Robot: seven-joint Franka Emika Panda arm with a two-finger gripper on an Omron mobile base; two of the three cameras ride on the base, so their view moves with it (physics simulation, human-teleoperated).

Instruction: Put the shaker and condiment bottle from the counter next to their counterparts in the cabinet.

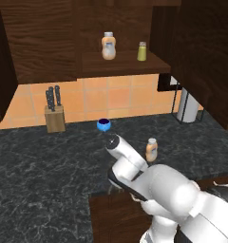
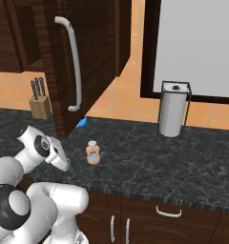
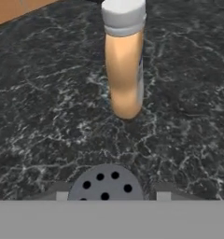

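Note:
The shaker's silvery perforated cap (image 3: 107, 183) sits between my gripper's (image 3: 112, 196) two fingertips, which are open around it. In the right base view the gripper (image 2: 64, 163) is low over the black counter (image 2: 135, 157), open around the grey-blue shaker (image 2: 67, 165). The orange-tan condiment bottle (image 3: 124, 70) stands upright just beyond the shaker, and it is seen on the counter (image 1: 40, 166) right of the arm (image 1: 151, 150) (image 2: 92, 153). On the open cabinet shelf (image 1: 125, 64) stand the counterparts: a paler bottle (image 1: 109, 46) and a yellow-green shaker (image 1: 142, 51).
A knife block (image 1: 54, 116) and a small blue bowl (image 1: 104, 125) stand by the tiled back wall. A paper towel holder (image 2: 173, 109) is at the right. The open cabinet door (image 2: 83, 57) with its handle hangs above the counter, over the arm.

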